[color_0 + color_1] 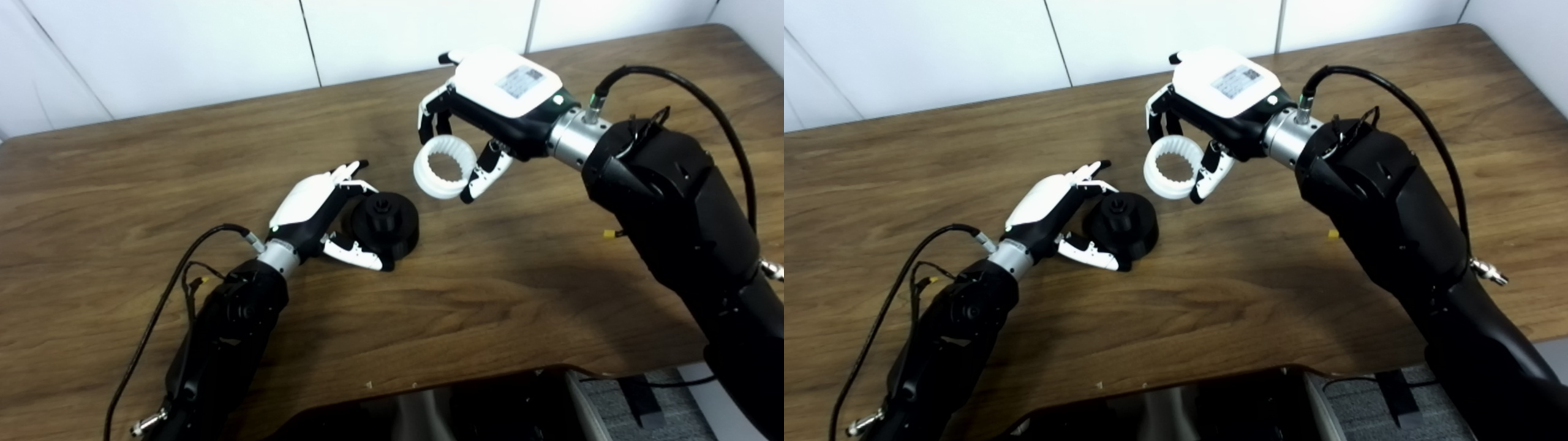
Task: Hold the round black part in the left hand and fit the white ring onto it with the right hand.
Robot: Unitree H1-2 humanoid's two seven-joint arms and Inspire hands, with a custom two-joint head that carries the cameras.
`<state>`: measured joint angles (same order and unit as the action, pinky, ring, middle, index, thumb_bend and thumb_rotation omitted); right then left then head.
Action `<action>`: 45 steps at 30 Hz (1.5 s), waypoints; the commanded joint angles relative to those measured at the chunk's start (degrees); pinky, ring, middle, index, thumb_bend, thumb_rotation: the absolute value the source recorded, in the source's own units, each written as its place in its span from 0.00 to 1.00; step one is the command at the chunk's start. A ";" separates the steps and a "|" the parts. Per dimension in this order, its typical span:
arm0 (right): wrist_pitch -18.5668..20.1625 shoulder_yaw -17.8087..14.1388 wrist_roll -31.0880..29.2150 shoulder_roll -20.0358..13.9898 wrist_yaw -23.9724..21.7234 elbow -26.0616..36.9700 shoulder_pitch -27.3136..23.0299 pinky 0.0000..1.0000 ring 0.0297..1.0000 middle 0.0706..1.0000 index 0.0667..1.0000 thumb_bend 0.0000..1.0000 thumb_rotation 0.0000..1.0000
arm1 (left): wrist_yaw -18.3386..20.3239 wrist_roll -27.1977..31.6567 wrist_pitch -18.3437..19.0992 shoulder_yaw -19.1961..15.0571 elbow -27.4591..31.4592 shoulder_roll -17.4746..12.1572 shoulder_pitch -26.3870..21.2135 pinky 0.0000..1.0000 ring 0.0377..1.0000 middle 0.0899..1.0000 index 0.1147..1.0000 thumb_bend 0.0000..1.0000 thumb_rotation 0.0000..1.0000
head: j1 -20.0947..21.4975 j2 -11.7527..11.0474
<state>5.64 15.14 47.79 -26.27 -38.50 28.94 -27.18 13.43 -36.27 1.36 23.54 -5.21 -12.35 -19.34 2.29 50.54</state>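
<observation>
on the wooden table (184,153), a little left of the middle, the round black part (384,225) rests on the surface, a squat dark disc with a small raised hub standing up from its top. the left hand (318,217) is wrapped around its left side: the white-backed fingers (346,177) curve over the far edge of the part while the thumb (358,254) lies along its near edge, so the part sits clasped between them, still touching the tabletop. up and to the right, just beside the black part but apart from it, the white ring (1171,167) hangs in the air, tilted so that its opening faces the cameras and the ribbed teeth around its inner wall show plainly. the right hand (1213,101) holds it from above, palm down, with fingers hooked over the ring's far rim and the thumb (1209,177) pressed against its right side, closed on the ring. the right arm (1384,202) reaches in from the right edge, thick and black, with a cable (1402,101) looping over its wrist. the left arm (226,331) comes up from the lower left, a thin wire trailing beside it. a white panelled wall (184,49) runs behind the far edge of the table, and a dark glossy surface (459,407) shows at the bottom of both views.
</observation>
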 commanded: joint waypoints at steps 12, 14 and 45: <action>-1.80 0.36 -0.22 1.51 1.36 -1.04 -2.09 0.95 0.64 0.46 0.46 0.52 0.16 | -0.69 -1.92 0.64 1.31 -0.84 1.59 -2.28 1.00 1.00 1.00 0.59 1.00 0.35 | -4.23 0.27; -1.89 0.63 -0.06 1.92 1.40 -1.44 -2.22 0.94 0.64 0.46 0.46 0.52 0.16 | -0.74 -1.85 0.64 1.24 -0.86 1.72 -2.26 1.00 1.00 1.00 0.59 1.00 0.35 | -4.37 0.33; -2.97 4.52 4.28 7.96 2.57 -9.15 -4.47 1.00 0.66 0.47 0.46 0.52 0.16 | -1.01 -1.91 0.25 1.47 -0.35 1.69 -1.86 1.00 1.00 1.00 0.59 1.00 0.36 | -5.05 0.70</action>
<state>3.25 20.06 51.83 -18.76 -38.11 19.48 -28.88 12.15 -37.53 1.95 24.34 -5.80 -10.99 -19.69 -2.72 51.15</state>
